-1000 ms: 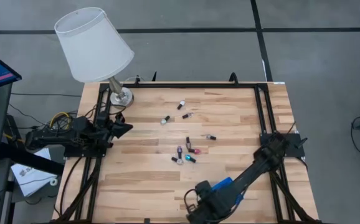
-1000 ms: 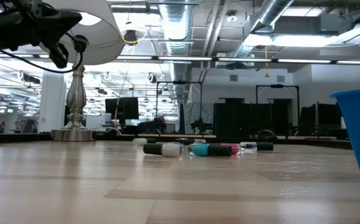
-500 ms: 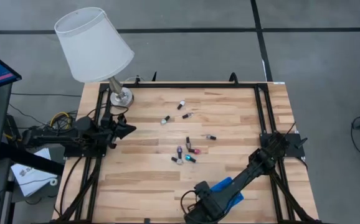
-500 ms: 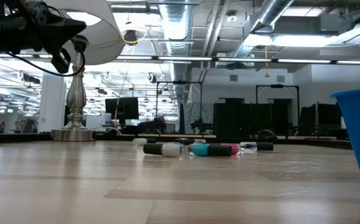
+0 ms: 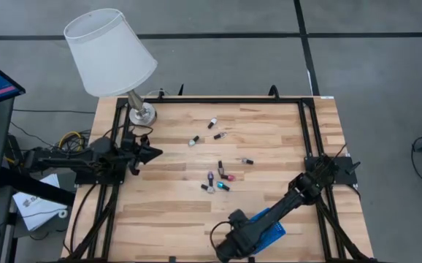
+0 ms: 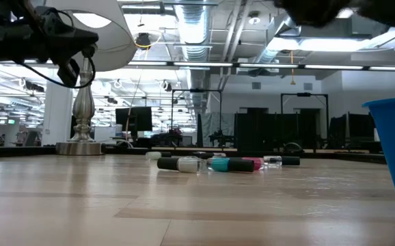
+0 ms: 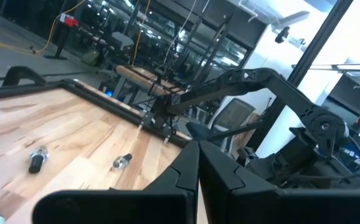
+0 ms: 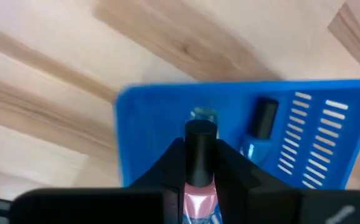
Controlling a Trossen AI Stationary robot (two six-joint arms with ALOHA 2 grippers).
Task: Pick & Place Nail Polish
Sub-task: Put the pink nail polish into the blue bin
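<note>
Though lamp (image 5: 112, 58) near: loose bottles (image 5: 218, 177).

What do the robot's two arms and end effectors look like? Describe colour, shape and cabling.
Both arms are matte black and jointed. The left end effector tapers into two flat, angular black fingers, with black cables looping by its wrist. The right end effector has two matching blocky black fingers.

Bare wooden tabletop (image 5: 167, 212) lay open along the near left; scattered small nail polish bottles (image 5: 218, 179) cluttered the centre, a white-shaded lamp (image 5: 110, 52) blocked the far-left corner
</note>
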